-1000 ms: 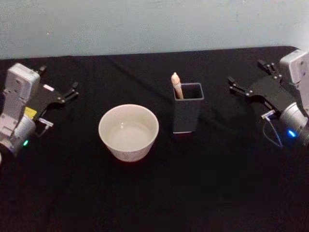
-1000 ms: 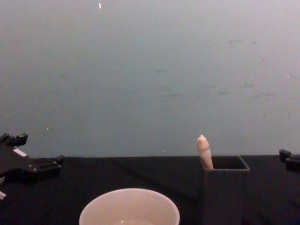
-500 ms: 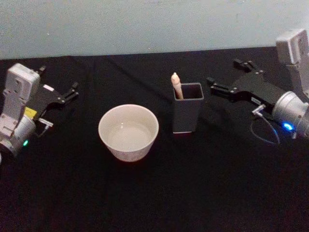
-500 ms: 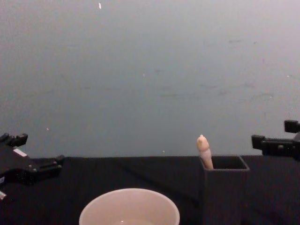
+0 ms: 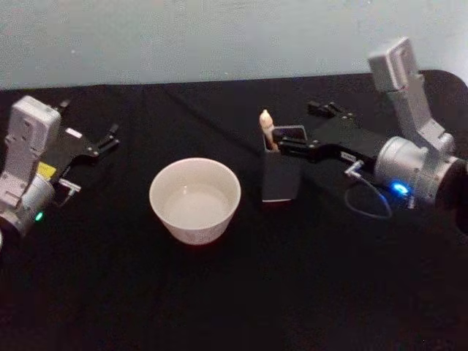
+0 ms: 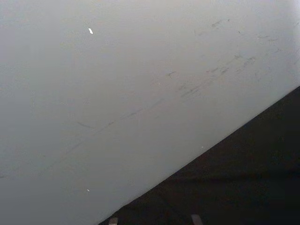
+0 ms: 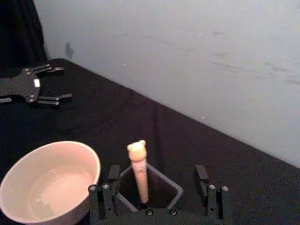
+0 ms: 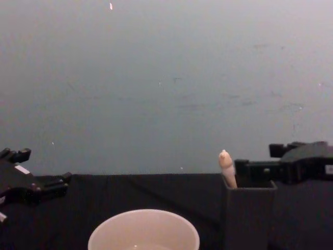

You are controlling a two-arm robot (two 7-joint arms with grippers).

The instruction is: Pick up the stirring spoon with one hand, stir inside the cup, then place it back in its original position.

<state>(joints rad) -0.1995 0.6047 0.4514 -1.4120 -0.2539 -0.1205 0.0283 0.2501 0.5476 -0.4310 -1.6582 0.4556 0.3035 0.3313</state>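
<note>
Most of the stirring spoon (image 5: pixel 268 128) is hidden. Only its pale beige wooden handle with the knobby tip pokes out of the dark grey square holder box (image 5: pixel 281 179); the shaft and bowl are down inside where I can't see them. In the chest view the bottoms of the holder and of the wide cream-white round cup (image 5: pixel 191 232) are cut off by the frame edge.

The right gripper (image 5: pixel 295 129), black on a silver-grey arm, is right at the top of the holder. Its fingers (image 7: pixel 114 174) are spread apart, still just short of the handle, and the right wrist view shows a gap on both sides (so nothing is gripped). The holder's rim sits just under them, so it's a tight spot there.

The cup stands just beside the holder on the robot's left, apart from it, with something pale and watery in the bottom. There's plenty of bare black table (image 5: pixel 219 307) in front of both.

The left gripper (image 5: pixel 89 121) is parked at the table's left edge, well away from the cup, with its fingers spread too. Behind everything is a plain pale wall (image 8: pixel 156 78).
</note>
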